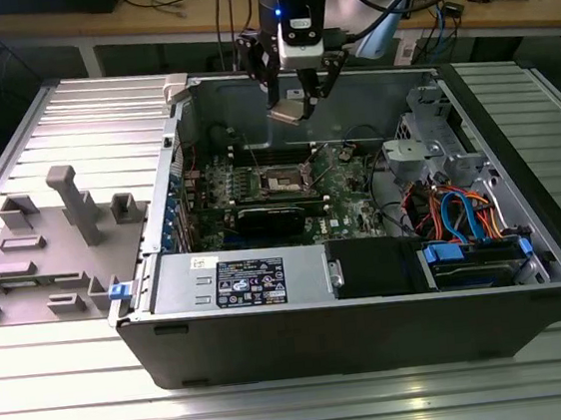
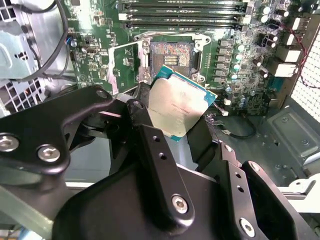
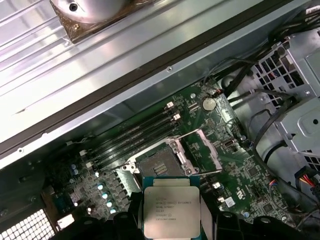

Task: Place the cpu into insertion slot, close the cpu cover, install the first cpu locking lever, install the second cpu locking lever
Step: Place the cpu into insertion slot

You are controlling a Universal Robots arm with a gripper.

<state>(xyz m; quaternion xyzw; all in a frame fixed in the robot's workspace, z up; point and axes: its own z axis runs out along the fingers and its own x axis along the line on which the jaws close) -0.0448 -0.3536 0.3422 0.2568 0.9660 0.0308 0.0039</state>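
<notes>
My gripper [image 1: 294, 100] hangs above the back of the open computer case, shut on the cpu [image 1: 288, 111]. The chip is a flat silver square with a green rim, tilted between the black fingers [image 2: 142, 102] in the second wrist view, where the cpu [image 2: 180, 105] is in the air well above the board. In the first wrist view the cpu [image 3: 171, 210] lies just short of the insertion slot [image 3: 157, 168]. The insertion slot [image 2: 172, 56] is bare with its dark centre exposed. The cpu cover [image 3: 211, 149] stands swung open beside it. On the green motherboard the slot [image 1: 282, 180] sits below the gripper.
Long black memory slots [image 1: 270, 154] run behind the socket and a black graphics card [image 1: 276, 215] lies in front of it. A drive cage with coloured cables [image 1: 462, 216] fills the exterior view's right. A grey fixture plate [image 1: 53, 244] lies outside the case at the left.
</notes>
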